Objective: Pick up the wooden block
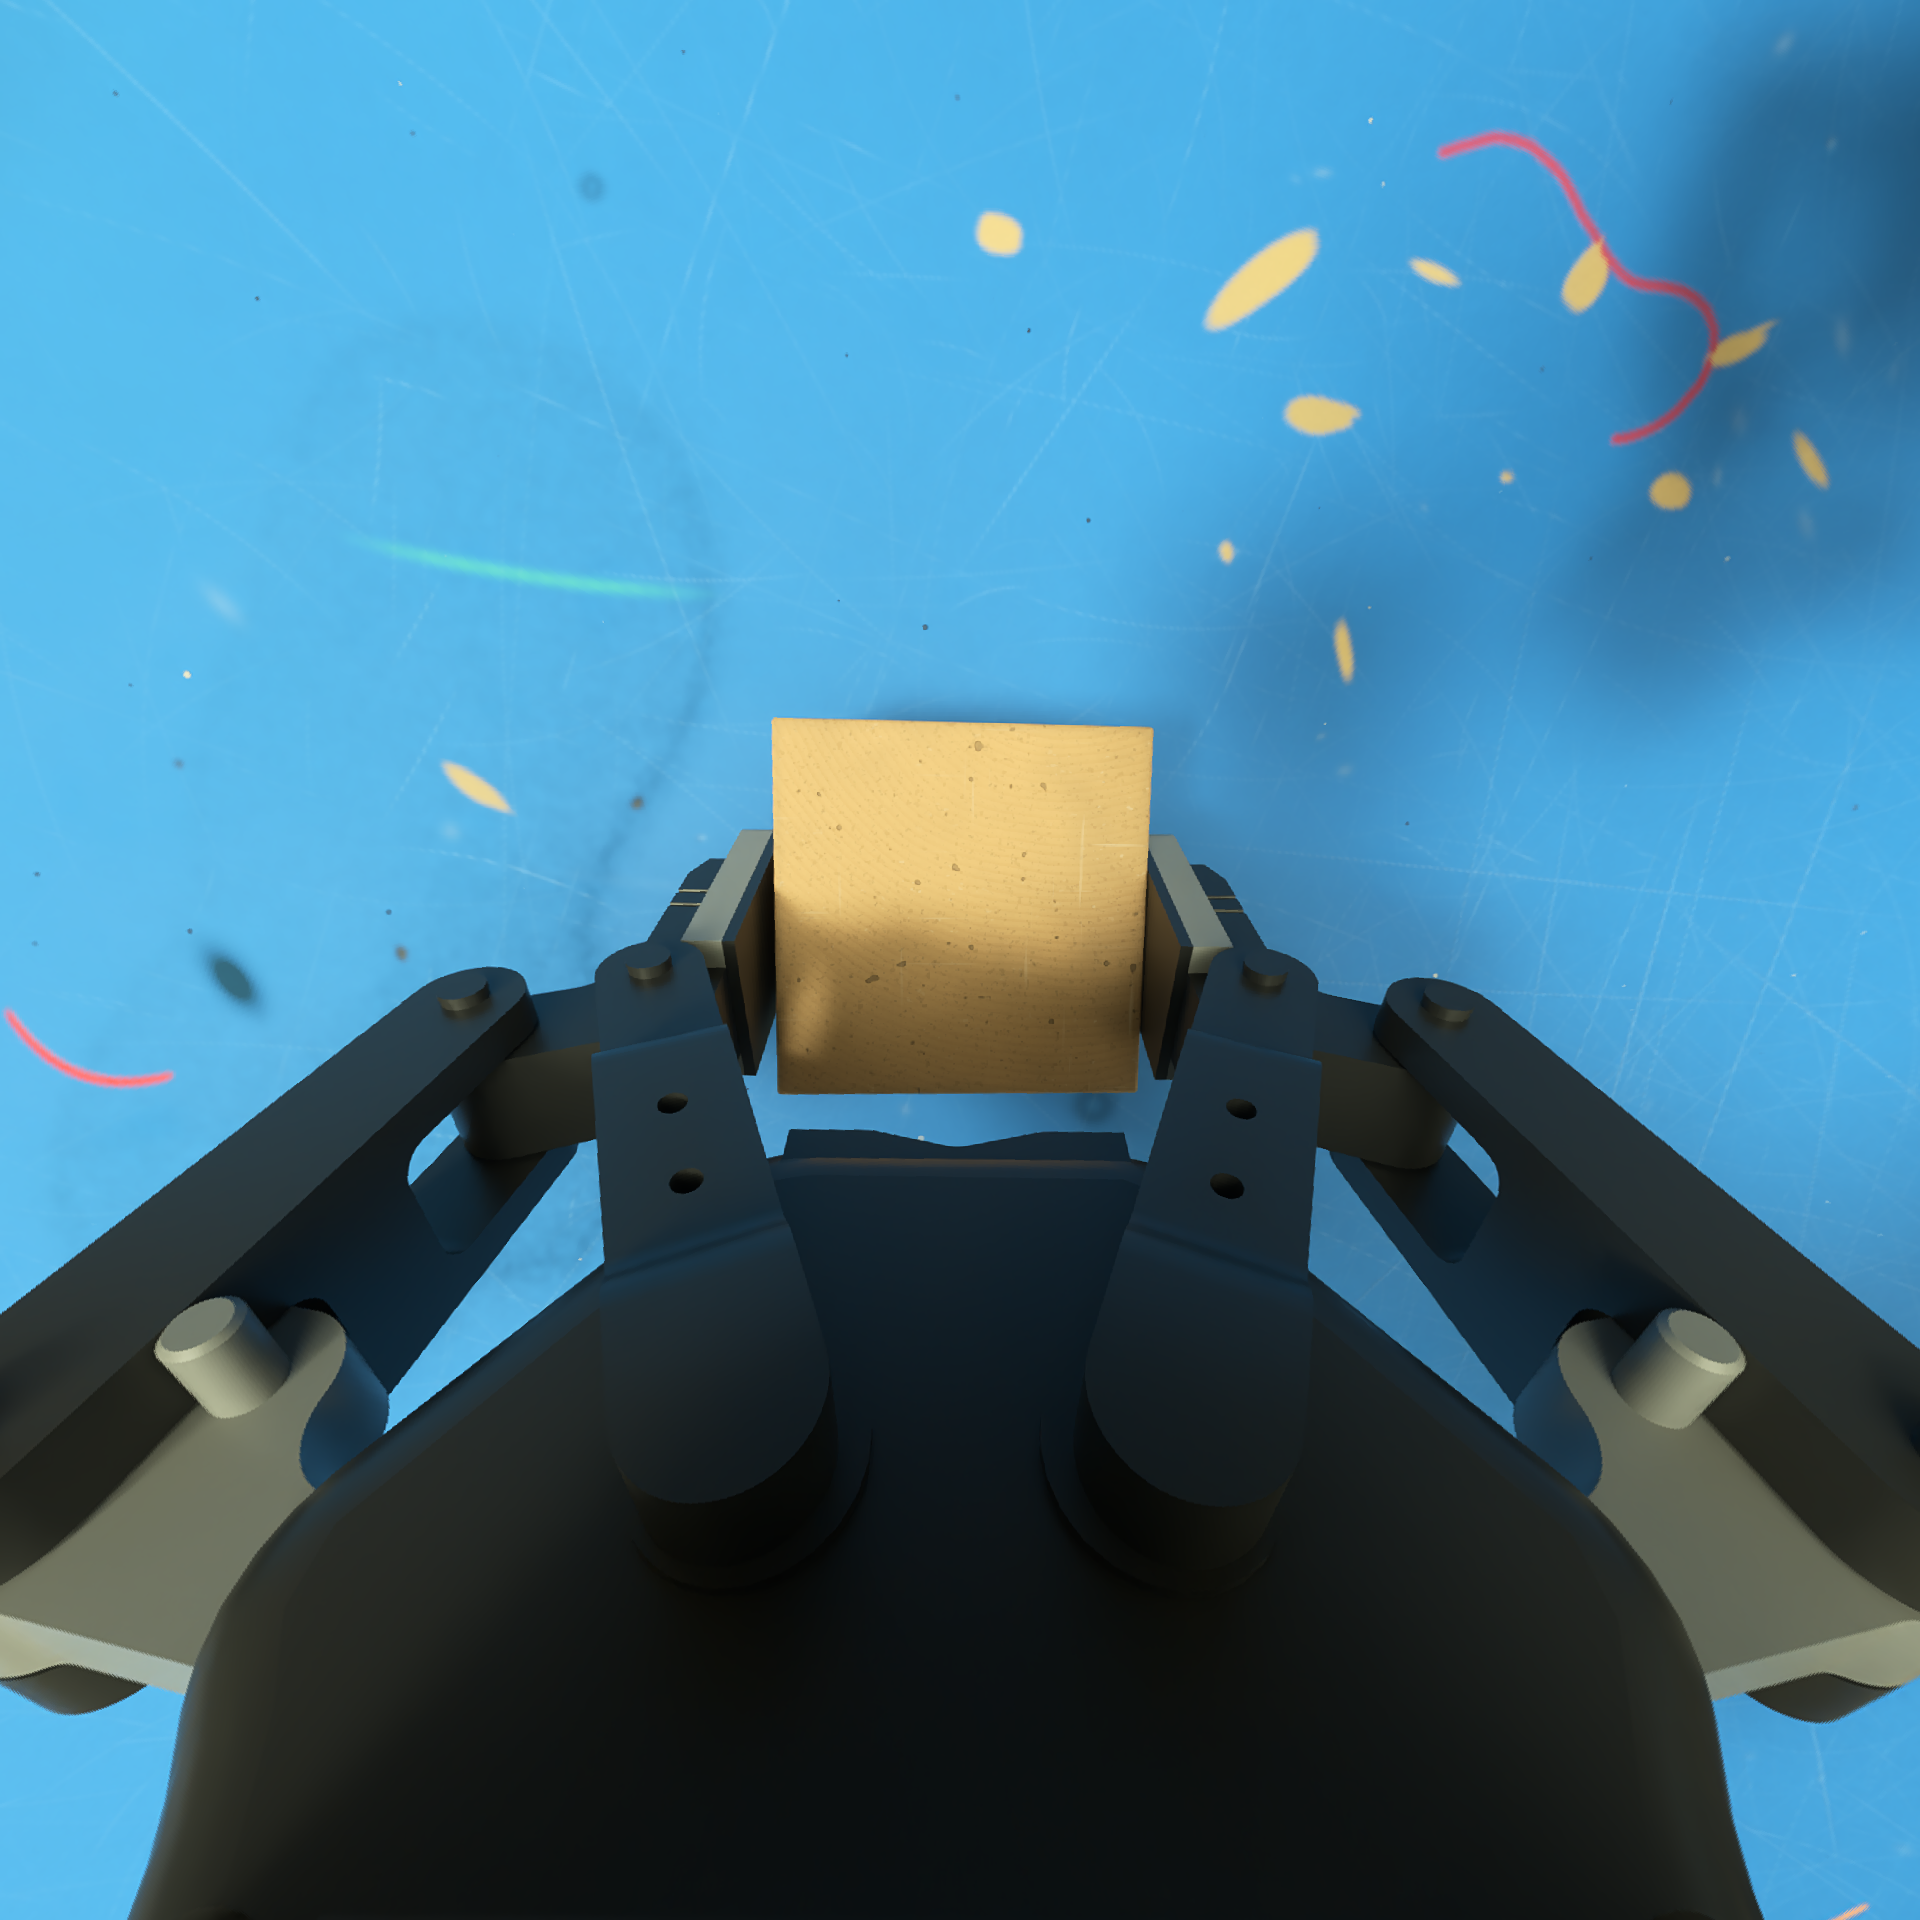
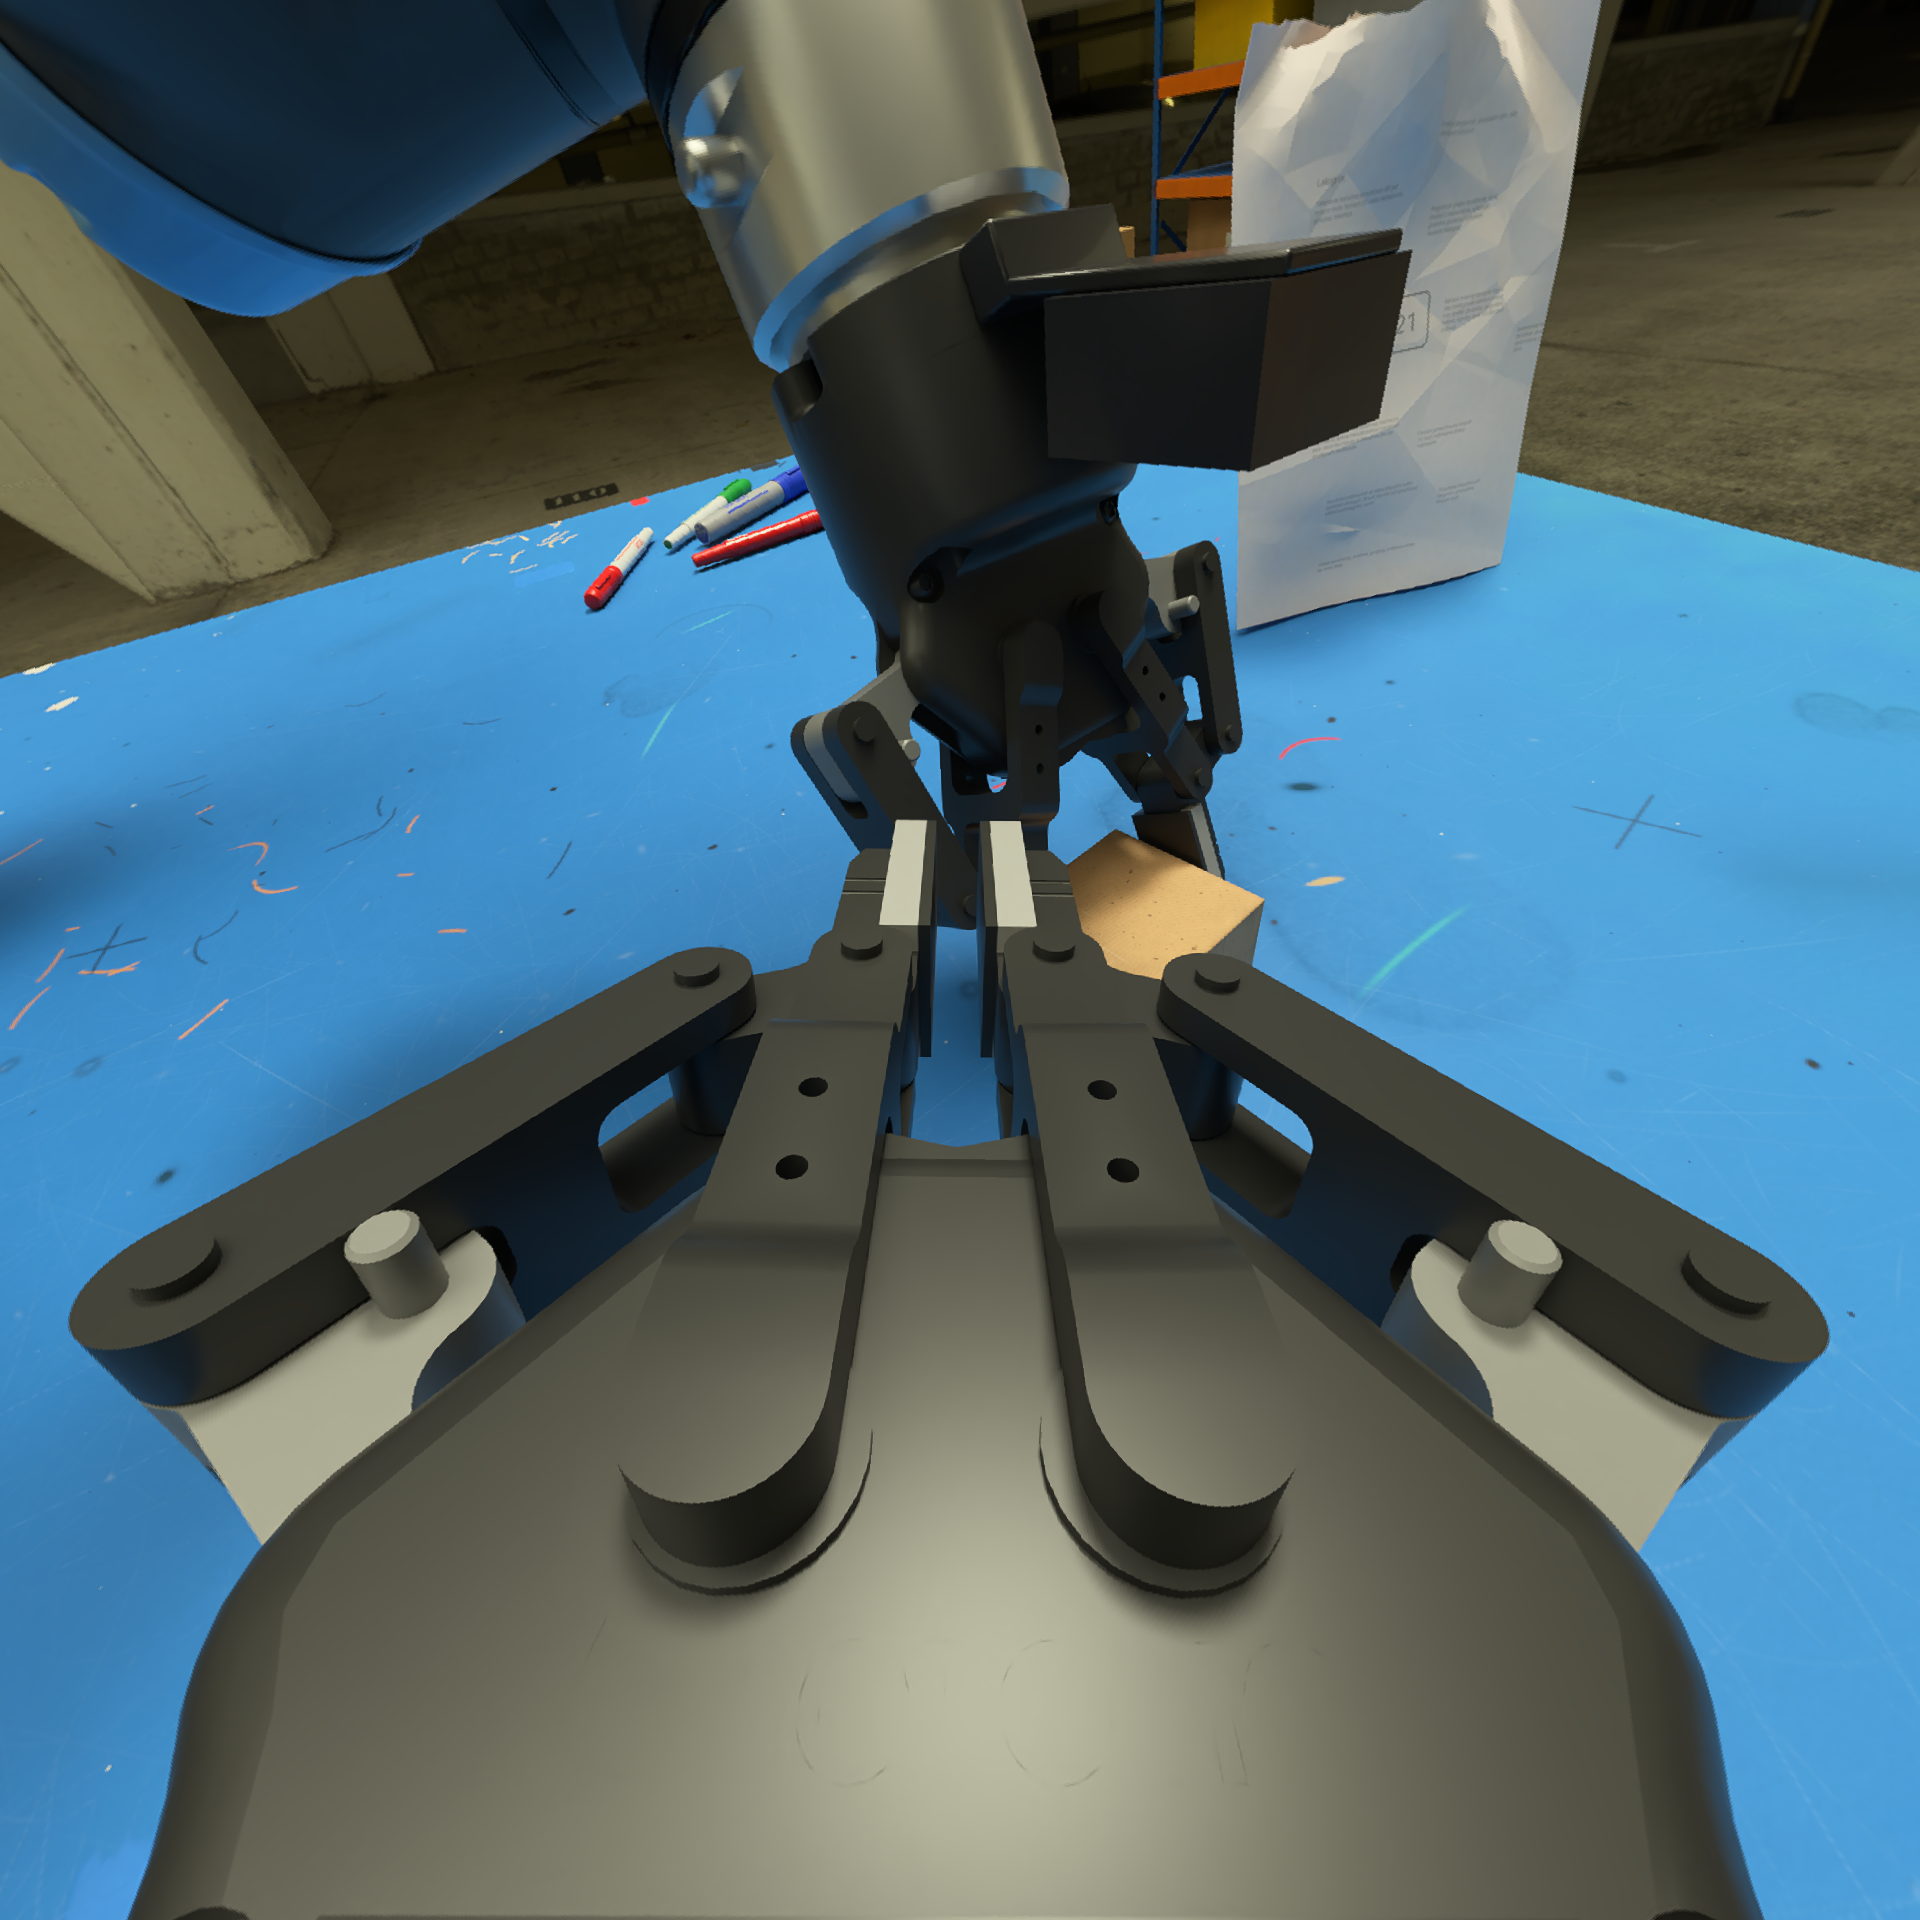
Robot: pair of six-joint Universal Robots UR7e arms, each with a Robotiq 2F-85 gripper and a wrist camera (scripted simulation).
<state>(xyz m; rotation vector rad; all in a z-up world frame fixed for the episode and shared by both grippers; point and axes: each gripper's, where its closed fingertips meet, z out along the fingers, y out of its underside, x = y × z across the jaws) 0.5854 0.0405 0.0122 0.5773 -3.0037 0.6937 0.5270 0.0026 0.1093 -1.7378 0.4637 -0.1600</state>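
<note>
**Wooden block, held in left pincer, over blue surface**

Item: wooden block, tan, speckled, cube-shaped. Location: clamped between the two pads of the left pincer, one pad pressed flat on each opposite side face. In the right wrist view the block sits just beyond and to the right of the right pincer's tips.

Right pincer: fingers drawn nearly together, a narrow gap between the pads, grasping nothing.

Surface: blue, scratched, flecked with yellow and red marks.

Also present: several marker pens lying near the far edge; a white paper bag standing upright beyond the left pincer.
</note>
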